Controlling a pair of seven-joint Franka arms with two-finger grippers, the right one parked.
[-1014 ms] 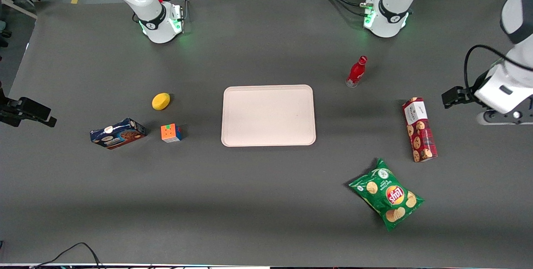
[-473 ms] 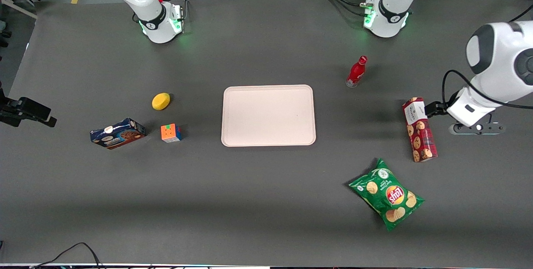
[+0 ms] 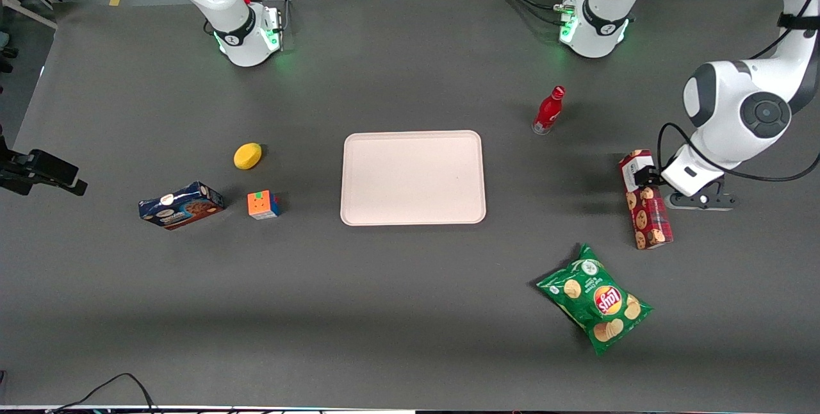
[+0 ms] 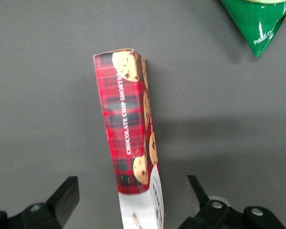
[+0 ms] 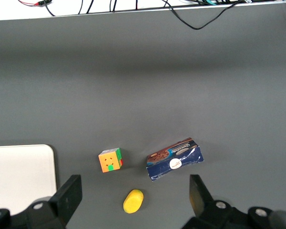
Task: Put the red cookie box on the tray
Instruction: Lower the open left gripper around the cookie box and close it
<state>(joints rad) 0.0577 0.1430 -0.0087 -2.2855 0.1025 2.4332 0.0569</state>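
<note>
The step in hand looks like the approach to the pick: the left arm's gripper (image 3: 642,176) hangs over the white-label end of the red cookie box (image 3: 647,204), at the right of the front view, a little above mid-height. The box lies flat on the dark grey table (image 3: 410,311), its length running toward the front camera, and nothing has lifted it yet. In the left wrist view the gripper (image 4: 133,202) has its two black fingers (image 4: 64,200) spread wide, one on each side of the box (image 4: 126,124) with bare table showing between each finger and the carton, so they hold nothing and touch nothing. The box's label end sits between them, but slightly skewed to the line of the jaws. The tray (image 3: 359,209) sits bare at the centre of the front view, well apart from the box, toward the parked arm's end. A red bottle (image 3: 549,111) stands upright between tray and box, farther from the camera, in the upper right of the frame; a green Lay's chip bag (image 3: 594,299) lies nearer the camera, at lower right. By my judgement the next move calls for coming down until the pads bracket the carton's narrow sides, closing, lifting clear, then carrying it across to the tray between bottle and bag.
</note>
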